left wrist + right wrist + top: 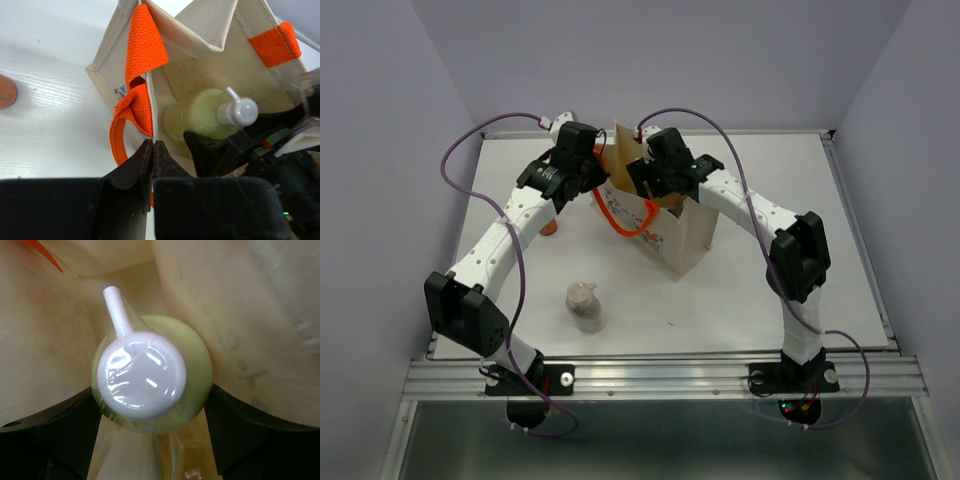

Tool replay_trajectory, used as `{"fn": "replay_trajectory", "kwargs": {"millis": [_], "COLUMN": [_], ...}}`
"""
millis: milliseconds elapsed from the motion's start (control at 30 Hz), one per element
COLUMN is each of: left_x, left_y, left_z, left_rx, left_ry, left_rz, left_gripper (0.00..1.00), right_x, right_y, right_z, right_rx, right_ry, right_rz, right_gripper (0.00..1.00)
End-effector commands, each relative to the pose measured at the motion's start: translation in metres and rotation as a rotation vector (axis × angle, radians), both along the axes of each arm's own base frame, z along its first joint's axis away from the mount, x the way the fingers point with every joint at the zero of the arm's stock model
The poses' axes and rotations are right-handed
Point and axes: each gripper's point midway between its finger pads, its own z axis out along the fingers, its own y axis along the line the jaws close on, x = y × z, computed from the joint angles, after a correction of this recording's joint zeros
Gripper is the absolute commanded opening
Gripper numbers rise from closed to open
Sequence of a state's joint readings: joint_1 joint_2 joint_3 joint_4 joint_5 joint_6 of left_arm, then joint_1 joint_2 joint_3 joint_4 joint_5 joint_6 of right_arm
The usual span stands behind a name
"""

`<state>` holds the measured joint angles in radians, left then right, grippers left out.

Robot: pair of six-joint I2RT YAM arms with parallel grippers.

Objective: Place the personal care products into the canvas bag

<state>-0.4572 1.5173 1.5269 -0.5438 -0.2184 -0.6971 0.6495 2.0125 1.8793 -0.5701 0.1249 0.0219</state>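
Note:
The canvas bag stands open mid-table, its orange handles hanging over the near side. My left gripper is shut on the bag's left rim; in the left wrist view its jaws pinch the canvas edge beside an orange handle. My right gripper reaches into the bag's mouth, shut on the pale green bottle with the white pump cap, held inside the bag. The tan-brown bottle stands on the table. An orange bottle shows partly under my left arm.
Something amber in clear wrap lies in the bag below the green bottle. A reddish-brown round thing sits on the white table left of the bag. The right gripper's black fingers crowd the bag's opening.

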Motion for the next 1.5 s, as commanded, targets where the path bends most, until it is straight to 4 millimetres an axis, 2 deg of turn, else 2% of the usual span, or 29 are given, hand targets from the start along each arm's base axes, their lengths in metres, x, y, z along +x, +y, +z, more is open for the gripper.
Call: {"fn": "replay_trajectory", "kwargs": {"millis": [0, 100, 267, 467, 667, 767, 800, 967, 1033, 1067, 1133, 1300, 1467], "left_x": [-0.002, -0.001, 0.0, 0.001, 0.0, -0.001, -0.002, -0.001, 0.0, 0.001, 0.002, 0.004, 0.005], "left_y": [0.014, 0.015, 0.014, 0.013, 0.013, 0.013, 0.013, 0.011, 0.009, 0.007, 0.003, -0.001, -0.003], "left_z": [0.024, 0.025, 0.026, 0.026, 0.024, 0.022, 0.022, 0.024, 0.024, 0.024, 0.024, 0.02, 0.021], "left_rx": [0.0, 0.002, -0.002, -0.006, -0.01, -0.009, -0.011, -0.015, -0.019, -0.02, -0.028, -0.017, -0.012], "left_ry": [-0.067, -0.068, -0.067, -0.067, -0.058, -0.054, -0.053, -0.06, -0.061, -0.061, -0.059, -0.051, -0.05], "left_rz": [0.061, 0.069, 0.07, 0.073, 0.072, 0.072, 0.069, 0.061, 0.055, 0.048, 0.029, 0.023, 0.015], "left_gripper": [0.0, 0.0, 0.0, 0.0, 0.0, 0.0, 0.0, 0.0, 0.0, 0.0, 0.0, 0.0, 0.0], "right_x": [0.016, 0.018, 0.022, 0.023, 0.031, 0.032, 0.031, 0.027, 0.025, 0.025, 0.024, 0.017, 0.015], "right_y": [-0.007, -0.021, -0.042, -0.051, -0.062, -0.062, -0.062, -0.064, -0.066, -0.066, -0.066, -0.06, -0.06], "right_z": [0.03, 0.018, 0.009, -0.013, -0.016, -0.023, -0.027, -0.04, -0.038, -0.036, -0.03, -0.017, -0.004], "right_rx": [0.051, 0.031, 0.019, -0.002, -0.027, -0.036, -0.039, -0.048, -0.049, -0.048, -0.038, -0.003, 0.004], "right_ry": [-0.129, -0.108, -0.092, -0.056, -0.088, -0.079, -0.073, -0.046, -0.048, -0.051, -0.057, -0.061, -0.082], "right_rz": [-0.043, -0.08, -0.134, -0.175, -0.248, -0.253, -0.255, -0.26, -0.26, -0.259, -0.255, -0.209, -0.19], "right_gripper": [0.01, 0.01, 0.02, 0.05, 0.09, 0.16, 0.26, 0.31, 0.41, 0.56, 0.6, 0.78, 0.85]}}
